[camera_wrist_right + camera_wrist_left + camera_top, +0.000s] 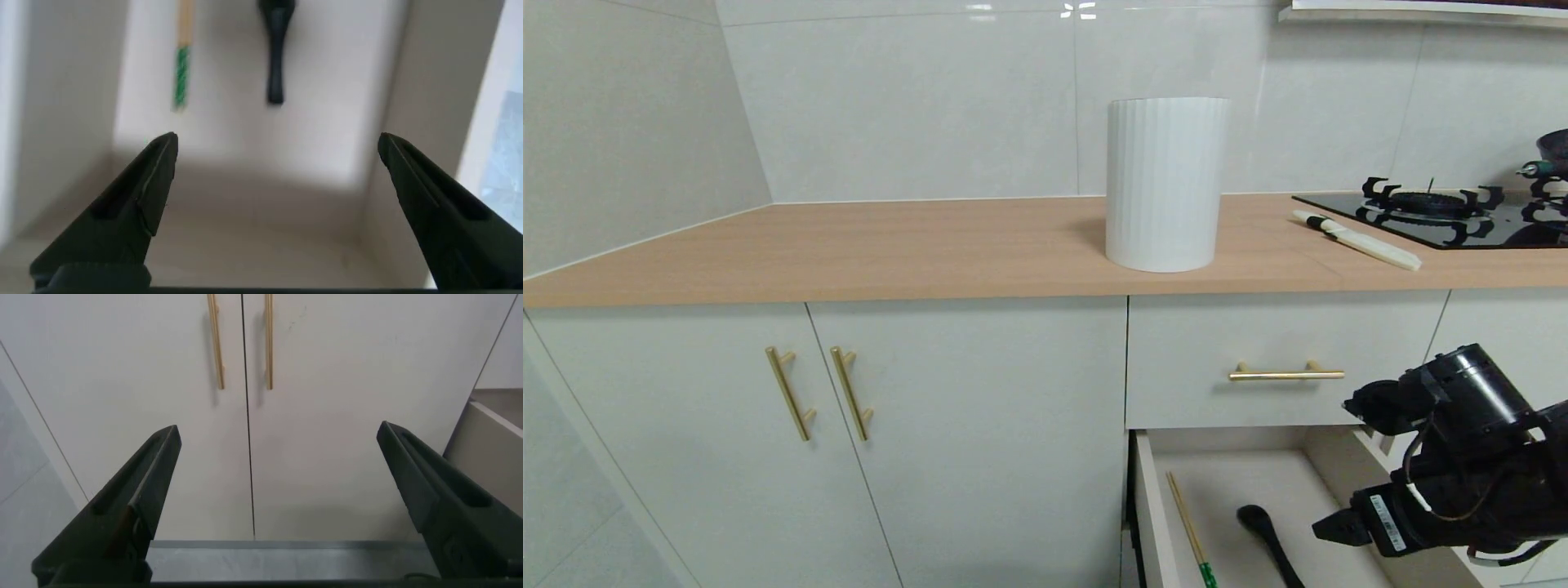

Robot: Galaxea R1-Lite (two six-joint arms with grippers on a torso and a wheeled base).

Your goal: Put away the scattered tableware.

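L gripper [278, 433]: fingers spread wide, nothing between them, facing the pair of white cabinet doors [964, 441] w/ slim gold bar handles [788, 392]. Above the doors runs a light wooden countertop [890, 253]. On it stands a tall white ribbed cylindrical container [1166, 184], upright, near the front edge.

Below the counter, right of the doors: a shut white drawer [1286, 335] w/ gold handle, and under it an open white drawer [1147, 506]. Inside, wooden chopsticks w/ green-banded ends [1188, 527] lie by its left wall. A black plastic spoon [1267, 535] lies just right of them, apart.

On the counter, a cream-handled knife [1356, 239] lies just beside the black glass gas hob [1445, 216].

R gripper [278, 139]: released, empty, over the open drawer. Spoon and chopsticks lie beyond its tips, not touching; knife is well apart, up on the counter.
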